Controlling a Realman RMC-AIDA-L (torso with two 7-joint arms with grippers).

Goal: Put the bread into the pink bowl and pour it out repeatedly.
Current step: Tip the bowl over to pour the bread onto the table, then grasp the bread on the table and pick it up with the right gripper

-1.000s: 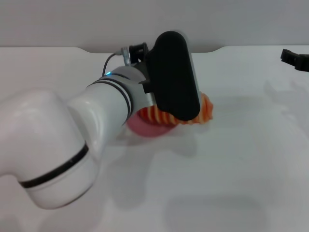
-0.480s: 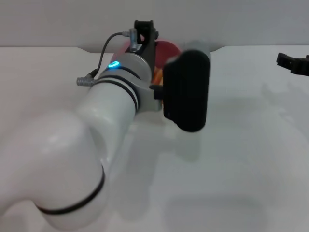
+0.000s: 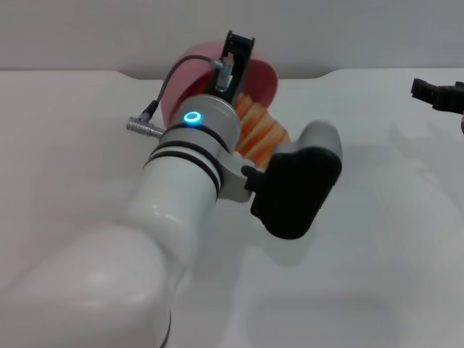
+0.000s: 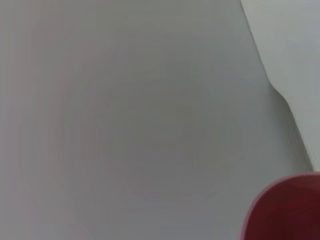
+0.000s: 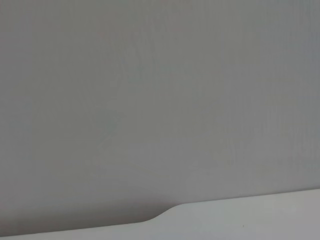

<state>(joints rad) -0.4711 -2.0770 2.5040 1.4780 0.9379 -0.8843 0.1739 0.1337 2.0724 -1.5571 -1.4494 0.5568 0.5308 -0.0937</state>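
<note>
My left gripper [image 3: 233,52] is raised over the back of the table and shut on the rim of the pink bowl [image 3: 262,75], which it holds tilted in the air. The bowl's edge also fills a corner of the left wrist view [image 4: 287,210]. The bread [image 3: 259,132], orange and ridged, sticks out of the bowl's low side. My left wrist and its black camera housing [image 3: 296,190] hide part of it. My right gripper [image 3: 437,94] stays at the far right edge, away from the bowl.
The white table [image 3: 377,239] spreads around the arm, with its back edge against a grey wall [image 3: 109,32]. The right wrist view holds only that wall and a strip of table edge [image 5: 240,220].
My left arm has lifted the bowl off the table, turning its wrist. The bowl is now high and tilted, and the bread shows at its low side.
</note>
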